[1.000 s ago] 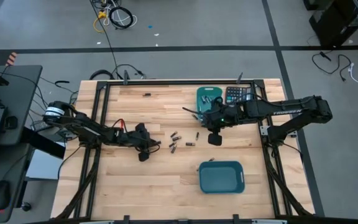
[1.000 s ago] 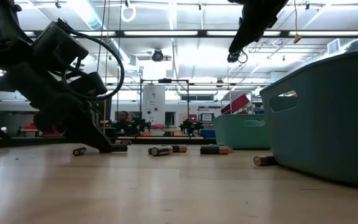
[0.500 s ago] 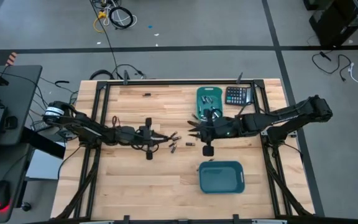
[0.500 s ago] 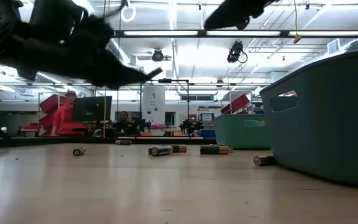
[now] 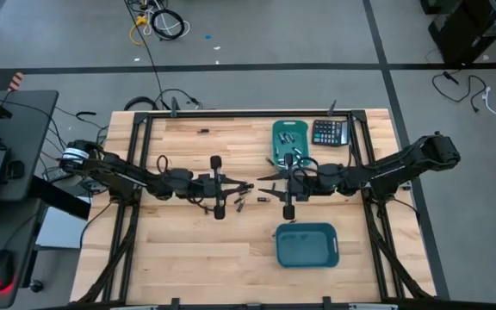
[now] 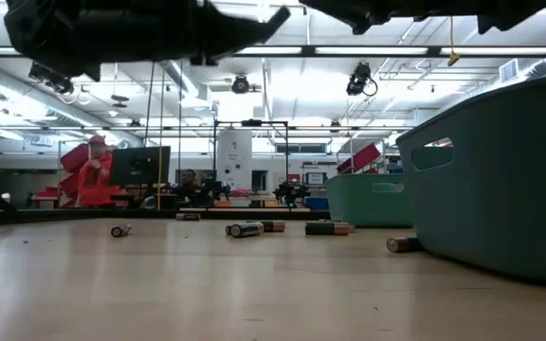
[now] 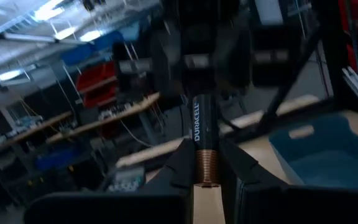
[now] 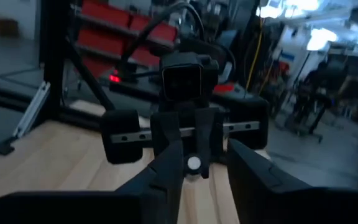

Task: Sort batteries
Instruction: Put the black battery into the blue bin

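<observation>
My left gripper (image 5: 248, 187) hovers level above the table's middle, pointing toward the right edge, shut on a black battery with a copper end (image 7: 202, 140). My right gripper (image 5: 262, 178) faces it, level and open. Its fingers (image 8: 166, 169) stop just short of the battery's free end (image 8: 194, 163). Several loose batteries (image 5: 250, 196) lie on the wood under both grippers and show in the low view (image 6: 245, 228). My left gripper pinches the battery between its two fingers at the copper end (image 7: 207, 171). The fingers are level, come from the table's left and lie along the battery. The black body sticks out beyond the fingertips toward my right gripper, clear of the table.
A teal bin (image 5: 288, 138) holding several batteries stands at the far edge beside a black calculator (image 5: 328, 132). A second teal bin (image 5: 306, 244) stands nearer the front right. One battery (image 5: 203, 131) lies alone at the far left.
My left gripper has risen from the table and tipped from pointing down to level, carrying the battery toward my right gripper. My right gripper has swung from pointing down to level, risen a little and moved toward the table's left until the two nearly meet tip to tip.
</observation>
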